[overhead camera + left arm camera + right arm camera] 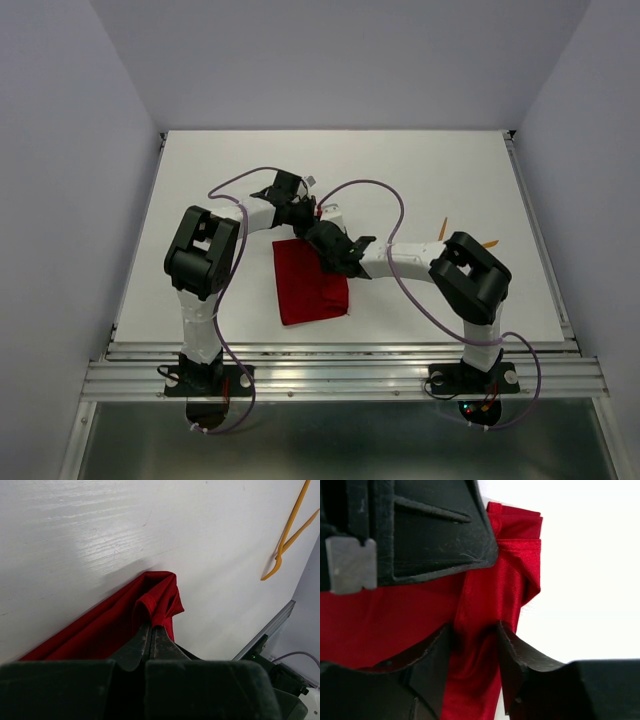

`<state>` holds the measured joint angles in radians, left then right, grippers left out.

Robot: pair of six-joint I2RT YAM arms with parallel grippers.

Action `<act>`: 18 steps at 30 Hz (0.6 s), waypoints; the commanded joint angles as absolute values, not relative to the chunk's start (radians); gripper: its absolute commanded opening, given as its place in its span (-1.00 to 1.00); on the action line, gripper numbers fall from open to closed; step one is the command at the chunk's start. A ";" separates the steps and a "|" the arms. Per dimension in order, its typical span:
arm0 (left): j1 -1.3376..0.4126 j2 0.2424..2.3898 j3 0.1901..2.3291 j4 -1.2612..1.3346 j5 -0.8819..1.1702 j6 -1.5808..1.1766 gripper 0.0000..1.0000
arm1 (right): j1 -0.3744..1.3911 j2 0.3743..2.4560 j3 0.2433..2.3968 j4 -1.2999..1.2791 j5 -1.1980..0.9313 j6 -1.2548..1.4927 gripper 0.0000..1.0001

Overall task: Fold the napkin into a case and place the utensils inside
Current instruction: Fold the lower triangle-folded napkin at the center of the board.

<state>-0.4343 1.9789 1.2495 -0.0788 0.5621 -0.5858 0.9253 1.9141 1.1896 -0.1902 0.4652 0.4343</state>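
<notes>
**Seat Both Layers Before Drawing the Fold**

The left fingers are clenched on a bunched corner of the red napkin. The right fingers straddle a ridge of it, and I cannot tell whether they grip it. They should pinch both layers squarely, keeping the edges aligned. The napkin lies mid-desk, with the orange utensils well apart on its right.

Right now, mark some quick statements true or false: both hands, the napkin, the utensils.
1. The left hand is shut on a bunched fold of the napkin. True.
2. The utensils are tucked inside the napkin. False: they lie on the bare table, apart from it.
3. The right hand has a ridge of napkin between its fingers. True.
4. The right hand holds an orange utensil. False: only red cloth sits between its fingers.
5. The napkin lies spread out flat. False: it is folded over.
</notes>
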 commanded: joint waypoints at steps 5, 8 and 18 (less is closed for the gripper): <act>-0.425 1.921 1.238 -0.080 0.572 -0.575 -1.00 | 0.937 1.898 1.200 -0.187 0.557 0.449 -0.41; -0.423 1.921 1.243 -0.089 0.571 -0.569 -1.00 | 0.937 1.891 1.193 -0.183 0.557 0.454 -0.61; -0.423 1.921 1.287 -0.147 0.538 -0.540 -0.54 | 0.937 1.841 1.128 -0.126 0.519 0.480 -0.99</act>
<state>-0.4297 1.9789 1.2510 -0.1097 0.5510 -0.5709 0.9310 1.8980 1.1603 -0.1696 0.5144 0.4519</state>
